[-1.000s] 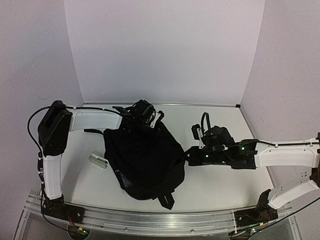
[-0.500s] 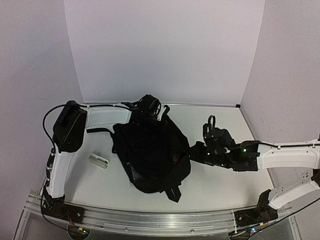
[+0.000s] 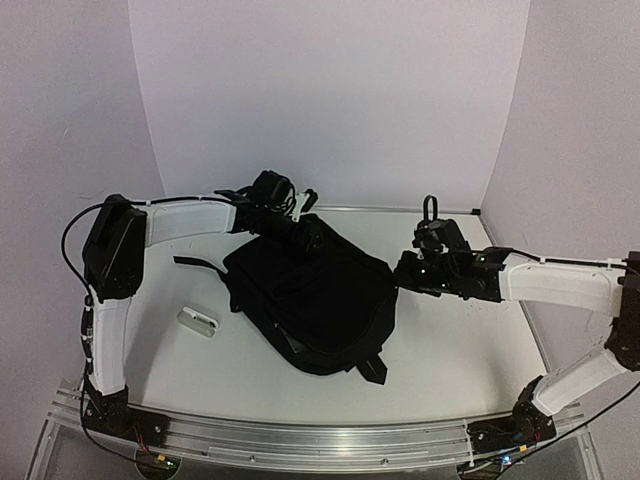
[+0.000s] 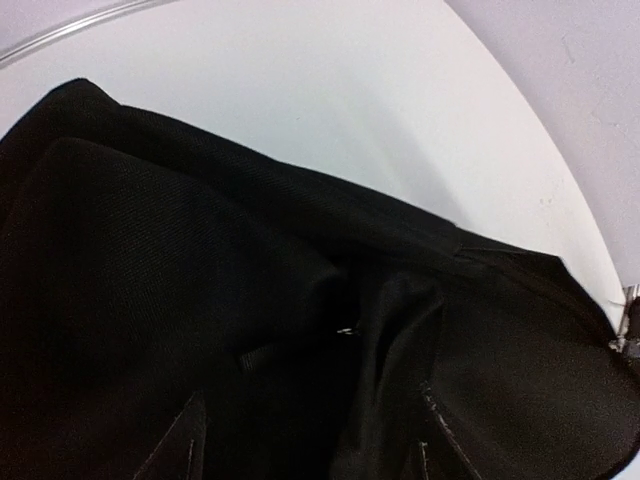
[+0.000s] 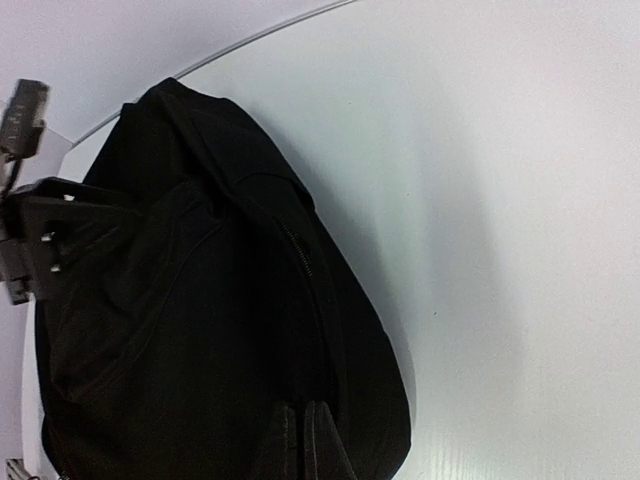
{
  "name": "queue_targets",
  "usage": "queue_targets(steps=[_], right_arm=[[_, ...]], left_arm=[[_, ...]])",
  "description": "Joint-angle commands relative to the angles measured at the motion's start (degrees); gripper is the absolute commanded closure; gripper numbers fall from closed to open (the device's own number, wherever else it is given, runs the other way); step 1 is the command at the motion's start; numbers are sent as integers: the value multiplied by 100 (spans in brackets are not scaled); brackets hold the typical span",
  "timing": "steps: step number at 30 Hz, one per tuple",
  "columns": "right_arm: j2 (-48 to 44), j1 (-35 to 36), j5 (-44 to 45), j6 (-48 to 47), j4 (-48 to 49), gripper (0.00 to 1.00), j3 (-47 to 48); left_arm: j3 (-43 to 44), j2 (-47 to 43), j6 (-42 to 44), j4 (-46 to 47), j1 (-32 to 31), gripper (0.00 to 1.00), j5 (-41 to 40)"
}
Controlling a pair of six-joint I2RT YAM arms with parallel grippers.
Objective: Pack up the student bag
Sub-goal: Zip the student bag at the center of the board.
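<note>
Your large black soft fabric student bag [image 3: 310,300] lies slumped on the white worktop [image 3: 450,350], roughly midway between the two arms. Its top is toward the back wall, and a webbing strap end [image 3: 372,368] trails off its near edge. Another black strap [image 3: 195,263] runs out flat to the left.

Your left gripper [image 3: 303,230] sits over the bag's far top corner, the arm reaching in from the left along the back of the worktop. In the left wrist view its jaws are released and stand well apart. One finger [image 4: 180,450] shows at the lower left and the other at the lower right. Loose folds of the black fabric lie in the gap between them, and nothing there looks pinched.

Your right gripper [image 3: 400,275] is at the bag's right-hand edge, reaching in low from the right. Its jaws are clenched tight. In the right wrist view the fingertips [image 5: 290,440] press together directly on the black fabric, below the line of a zip [image 5: 300,250]. From above, the bag's edge is drawn out to a point at those tips, so you have a pinch of the bag there.

A small white oblong object [image 3: 197,320] lies on the worktop left of the bag, apart from it and from both arms.
</note>
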Motion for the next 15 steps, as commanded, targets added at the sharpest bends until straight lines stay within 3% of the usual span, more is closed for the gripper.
queue_targets(steps=[1,9,15], right_arm=[[330,-285,-337,-682,101,100,587],[86,-286,-715,-580,171,100,171],[-452,-277,-976,-355,511,100,-459]], left_arm=[[-15,-752,-156,-5,-372,30,137],[195,-177,-1157,732,-704,35,1138],[431,524,-1604,1336,-838,50,1643]])
